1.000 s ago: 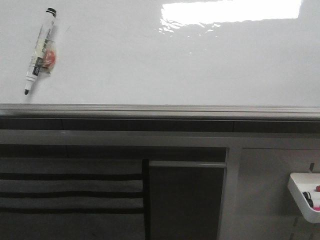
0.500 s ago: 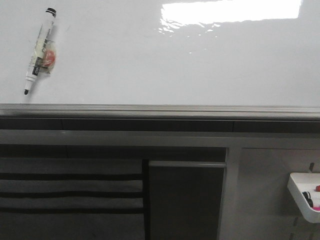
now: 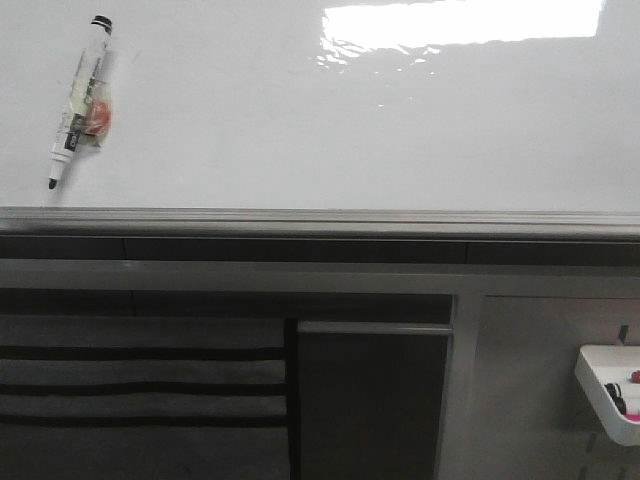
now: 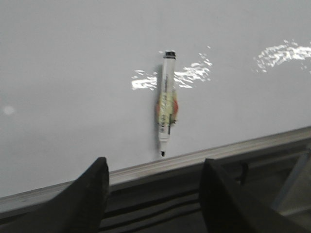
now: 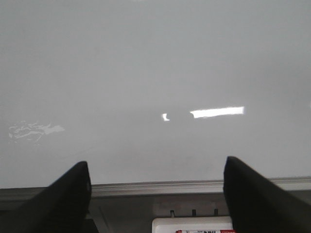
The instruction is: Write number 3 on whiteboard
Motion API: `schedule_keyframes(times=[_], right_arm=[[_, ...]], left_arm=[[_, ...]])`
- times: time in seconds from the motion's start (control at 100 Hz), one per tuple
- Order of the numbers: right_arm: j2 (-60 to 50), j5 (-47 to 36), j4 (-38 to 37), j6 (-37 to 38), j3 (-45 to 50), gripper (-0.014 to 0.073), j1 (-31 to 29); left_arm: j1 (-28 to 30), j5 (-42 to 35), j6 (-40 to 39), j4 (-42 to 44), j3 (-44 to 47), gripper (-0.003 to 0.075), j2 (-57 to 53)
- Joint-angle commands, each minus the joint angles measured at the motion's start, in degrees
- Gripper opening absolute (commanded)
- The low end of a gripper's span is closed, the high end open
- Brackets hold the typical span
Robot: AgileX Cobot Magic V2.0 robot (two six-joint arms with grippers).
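Note:
The whiteboard (image 3: 330, 120) is glossy white with a grey edge strip (image 3: 320, 220) along its near side and a bright light patch at the far right. No number 3 shows on it. A marker (image 3: 80, 100) with a black tip lies on the board at the left, tip towards the edge strip; it also shows in the left wrist view (image 4: 166, 109). My left gripper (image 4: 153, 194) is open and empty, short of the edge strip, with the marker ahead of it. My right gripper (image 5: 155, 194) is open and empty, short of the board (image 5: 155, 73). Neither gripper shows in the front view.
A small white tray (image 3: 610, 390) with markers hangs low at the right, below the board; its top shows in the right wrist view (image 5: 192, 224). Dark cabinet fronts and slats (image 3: 140, 390) lie below the edge strip.

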Motion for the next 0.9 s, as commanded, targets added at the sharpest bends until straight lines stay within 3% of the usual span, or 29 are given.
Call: schedule_keyframes(times=[0.0,0.45,0.89], right_arm=[[1.8,-3.6,0.0,-0.2,-2.0,0.0509,-0.2],[2.0,-3.3,0.0,-0.2,-2.0,0.0509,-0.2],[2.0,-3.2,0.0,-0.2,-2.0,0.0509,-0.2]], left_arm=[[-2.7,-5.3,0.3,-0.6,-2.8,0.0344,5.5],[-3.4,-19.8,0.3,1.7,-7.9,0.0256,31.6],[-1.7,-29.1,0.3,1.7,-10.3,0.0239,43.4]])
